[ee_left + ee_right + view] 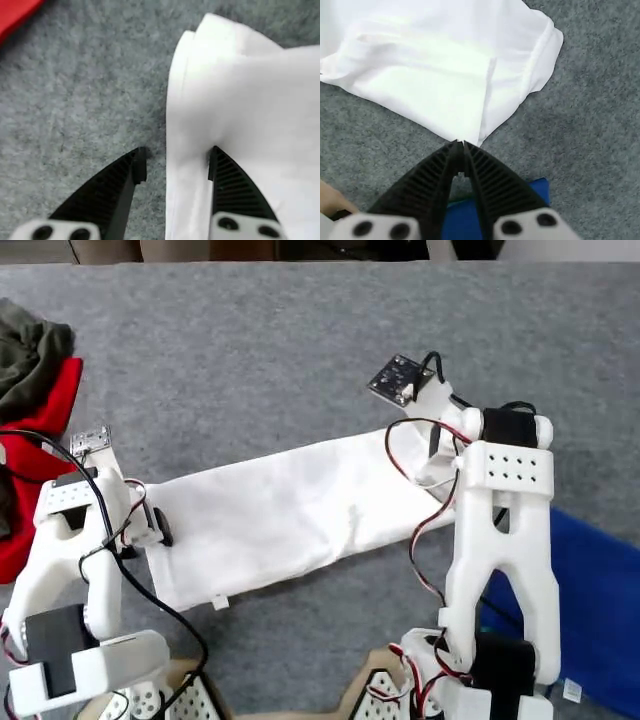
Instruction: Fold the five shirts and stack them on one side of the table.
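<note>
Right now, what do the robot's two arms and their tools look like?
The left arm and right arm are white plastic shells with black motor blocks and looping red, black and white cables. The left tool and right tool have black, ribbed, tapering fingers on white bases.

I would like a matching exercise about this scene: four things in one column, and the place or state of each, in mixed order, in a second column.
Things:
1. white shirt
2. red cloth
3. left gripper
4. right gripper

Place or state:
a. shut, tips at a corner of the shirt
b. lies as a long band across the middle of the table
c. beside the left arm, at the table's edge
d. open, astride an edge of the shirt

Pairs: 1-b, 2-c, 3-d, 4-a
</note>
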You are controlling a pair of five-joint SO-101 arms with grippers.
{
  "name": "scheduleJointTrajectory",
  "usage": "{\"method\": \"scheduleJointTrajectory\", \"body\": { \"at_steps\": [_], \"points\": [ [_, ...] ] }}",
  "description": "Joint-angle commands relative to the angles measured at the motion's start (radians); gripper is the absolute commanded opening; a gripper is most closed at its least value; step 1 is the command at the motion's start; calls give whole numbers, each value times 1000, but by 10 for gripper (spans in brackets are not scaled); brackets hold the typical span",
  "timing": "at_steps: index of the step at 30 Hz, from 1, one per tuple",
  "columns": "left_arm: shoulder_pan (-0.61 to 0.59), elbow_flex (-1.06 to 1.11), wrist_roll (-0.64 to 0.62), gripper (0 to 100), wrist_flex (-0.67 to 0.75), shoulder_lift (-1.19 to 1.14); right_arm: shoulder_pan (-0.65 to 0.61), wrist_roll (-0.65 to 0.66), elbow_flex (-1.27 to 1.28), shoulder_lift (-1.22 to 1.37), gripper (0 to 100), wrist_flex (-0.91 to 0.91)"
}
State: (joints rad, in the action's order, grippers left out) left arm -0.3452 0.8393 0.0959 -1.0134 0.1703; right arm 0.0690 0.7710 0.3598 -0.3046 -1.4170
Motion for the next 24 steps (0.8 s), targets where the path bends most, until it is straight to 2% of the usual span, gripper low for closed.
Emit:
{"method": "scheduleJointTrajectory", "body": {
  "at_steps": [1, 6, 11, 14, 24],
  "points": [
    [-5, -25, -6, 209, 14, -8, 5, -5, 1, -50, 6, 11],
    [21, -14, -12, 195, 14, -8, 10, -5, 1, -50, 6, 11],
    [49, -14, -6, 65, 21, -8, 12, -6, 1, -50, 6, 8],
    [55, -15, -9, 22, 21, -8, 12, -9, 1, -50, 6, 6],
    [11, -58, -3, 19, 14, -4, 12, -11, 1, -50, 6, 12]
  ]
}}
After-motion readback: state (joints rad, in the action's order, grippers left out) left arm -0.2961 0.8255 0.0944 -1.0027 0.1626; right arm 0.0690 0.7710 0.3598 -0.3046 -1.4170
